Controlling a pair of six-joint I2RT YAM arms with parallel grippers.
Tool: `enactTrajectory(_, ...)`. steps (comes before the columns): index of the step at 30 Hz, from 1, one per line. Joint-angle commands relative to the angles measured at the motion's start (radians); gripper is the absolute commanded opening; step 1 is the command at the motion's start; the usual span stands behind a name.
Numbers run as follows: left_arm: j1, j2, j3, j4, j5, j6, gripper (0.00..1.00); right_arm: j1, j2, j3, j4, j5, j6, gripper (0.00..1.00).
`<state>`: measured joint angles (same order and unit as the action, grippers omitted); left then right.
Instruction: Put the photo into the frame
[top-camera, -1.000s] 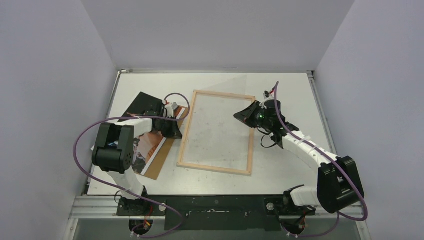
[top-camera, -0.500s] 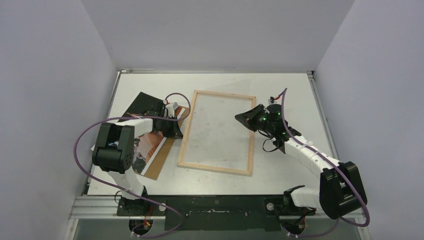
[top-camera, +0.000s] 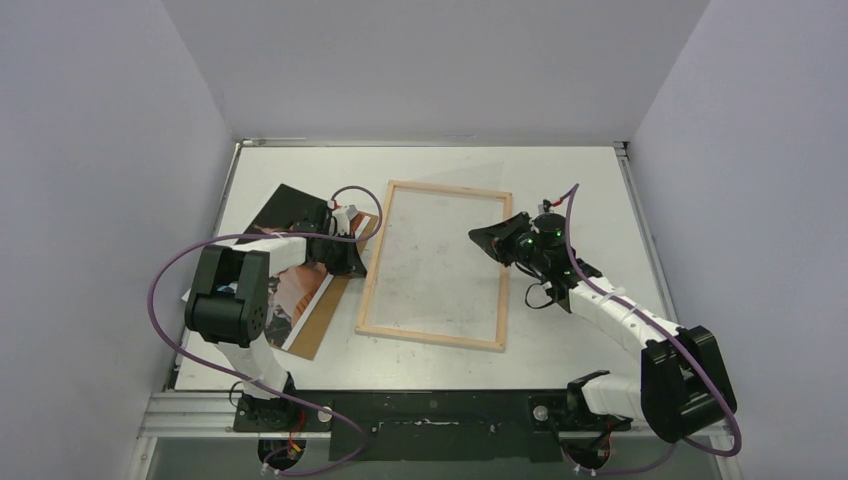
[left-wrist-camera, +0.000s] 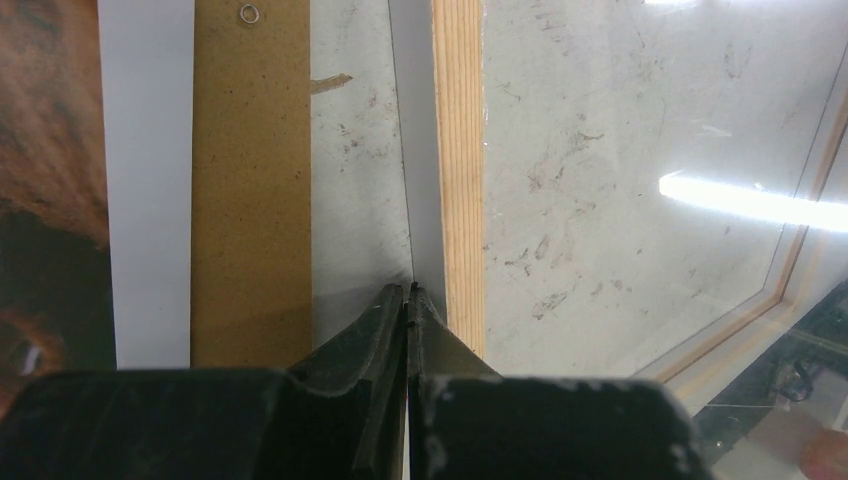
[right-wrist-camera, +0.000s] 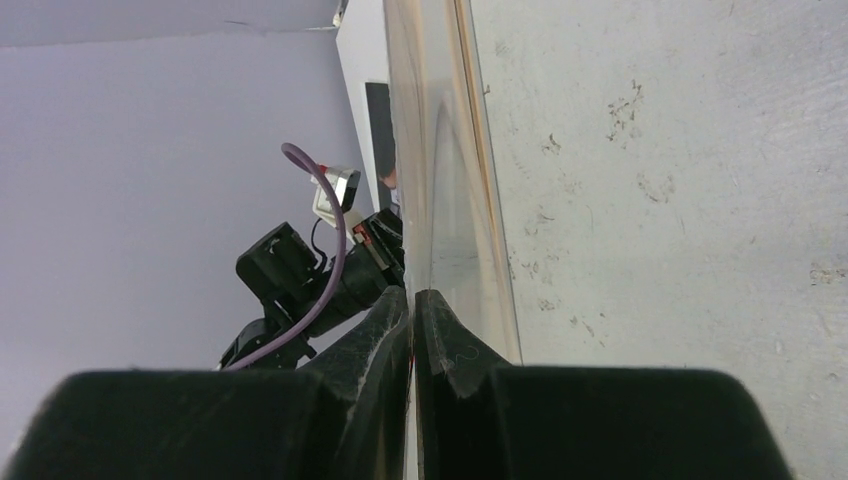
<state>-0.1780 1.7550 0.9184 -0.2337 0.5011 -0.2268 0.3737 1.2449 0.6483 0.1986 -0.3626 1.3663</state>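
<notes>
Two sets of jaws, both pressed fully together, and only the right set seems to be nipping anything: a clear pane (left-wrist-camera: 640, 150), taken by one edge. My left gripper (left-wrist-camera: 410, 292) is empty, just beside the left slat of the frame (top-camera: 430, 337). My right gripper (right-wrist-camera: 412, 293) has the pane's edge running straight up out of its tips. In the overhead view the pane is only a faint sheen above the frame, so I cannot tell how high or how tilted it hangs.

As for progress, I judge the task to be at an early stage. The light wooden frame lies flat in the middle of the worktop (top-camera: 580, 190), and through its opening I see only bare, scuffed surface. The photo (top-camera: 290, 300) is not in it. It lies picture side up, left of the frame and partly under my left arm, on a brown fibreboard backing board (top-camera: 322, 318) whose edge pokes out toward the frame. What is left, as I read it, is to deal with the pane, move the print across and seat it inside the slats (then presumably the board behind it).

Counting up: one frame, one photo, one backing board, one clear pane, two arms.
</notes>
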Motion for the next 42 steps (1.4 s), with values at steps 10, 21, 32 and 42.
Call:
enactTrajectory(10,-0.011,0.019,0.000,0.028,0.022,-0.011,0.00,0.026,-0.038,0.042,0.008,0.030,0.056,0.05)
enactTrajectory(21,-0.011,0.018,-0.003,0.027,0.020,-0.008,0.00,0.029,-0.052,0.090,-0.044,0.081,0.021,0.05)
enactTrajectory(32,-0.011,0.013,-0.003,0.022,0.023,-0.005,0.00,0.049,-0.021,0.135,-0.070,0.107,-0.017,0.05)
enactTrajectory(42,-0.008,0.015,-0.001,0.016,0.020,-0.002,0.00,0.027,-0.022,0.145,-0.149,0.084,-0.190,0.05)
